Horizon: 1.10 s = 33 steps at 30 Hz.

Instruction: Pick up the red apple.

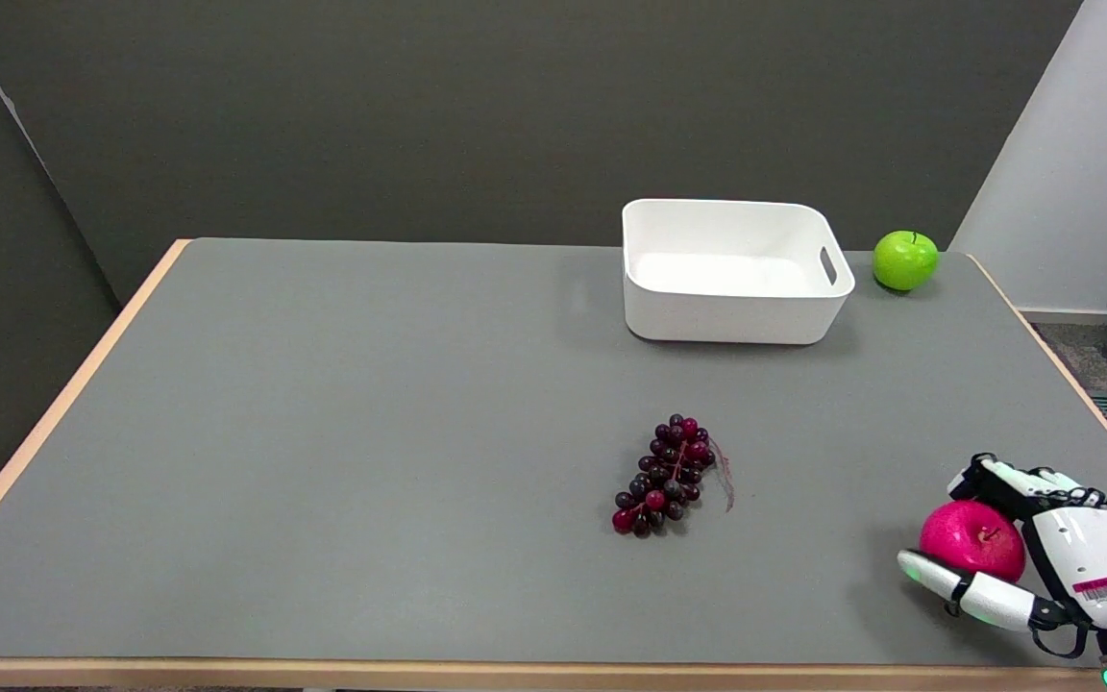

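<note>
Gripping the red apple (969, 538), the right hand (1044, 553) occupies the table's (371, 432) near right corner. The fingers (1000, 478) curl over the apple's far side and top, and the thumb (947, 581) wraps under its near side, so the fruit sits enclosed between them with its left face exposed. The apple's stem dimple faces up and slightly toward the palm. Whether the apple rests on the table or is clear of it cannot be told from this view; a shadow lies on the surface just left of and below it. A small red label (1096, 588) is fixed to the back of the hand.

Positions relative to the apple:

- Grapes (666, 476): a dark red and purple bunch lying flat on the table, well to the left and slightly farther from the camera. A loose stem strand lies along its right side.
- Bin (731, 317): a white rectangular container with a handle slot in its right wall, standing upright far behind and to the left, near the table's back edge. Its interior shows nothing inside.
- Green apple (905, 259): upright, stem up, far behind the red apple, just to the right of the bin and apart from it, close to the table's back right corner.

The table has a grey top with a light wooden edge band. A dark wall stands behind it.
</note>
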Each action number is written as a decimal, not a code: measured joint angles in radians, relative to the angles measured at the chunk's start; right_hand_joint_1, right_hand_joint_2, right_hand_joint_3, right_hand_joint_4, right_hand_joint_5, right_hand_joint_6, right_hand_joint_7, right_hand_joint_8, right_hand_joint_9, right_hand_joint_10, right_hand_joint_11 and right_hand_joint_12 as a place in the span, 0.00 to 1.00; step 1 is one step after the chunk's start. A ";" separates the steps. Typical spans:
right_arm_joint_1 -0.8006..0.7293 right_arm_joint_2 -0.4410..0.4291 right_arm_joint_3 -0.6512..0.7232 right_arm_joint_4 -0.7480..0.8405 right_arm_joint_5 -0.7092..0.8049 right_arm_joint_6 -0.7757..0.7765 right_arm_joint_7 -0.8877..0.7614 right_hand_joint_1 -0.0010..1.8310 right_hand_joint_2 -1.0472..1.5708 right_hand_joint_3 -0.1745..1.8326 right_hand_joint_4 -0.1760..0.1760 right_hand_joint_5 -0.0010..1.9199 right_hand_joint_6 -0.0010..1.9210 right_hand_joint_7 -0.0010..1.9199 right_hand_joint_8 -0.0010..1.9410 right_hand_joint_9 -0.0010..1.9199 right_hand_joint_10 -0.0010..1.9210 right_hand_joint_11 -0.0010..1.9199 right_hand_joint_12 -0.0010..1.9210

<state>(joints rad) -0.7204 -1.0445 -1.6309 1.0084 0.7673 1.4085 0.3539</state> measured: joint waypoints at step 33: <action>0.237 0.123 0.013 0.130 -0.040 0.003 -0.039 0.64 0.80 0.36 0.00 0.34 0.82 0.36 0.84 0.47 1.00 0.31 0.97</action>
<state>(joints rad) -0.4836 -0.9220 -1.6175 1.1387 0.7277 1.4117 0.3147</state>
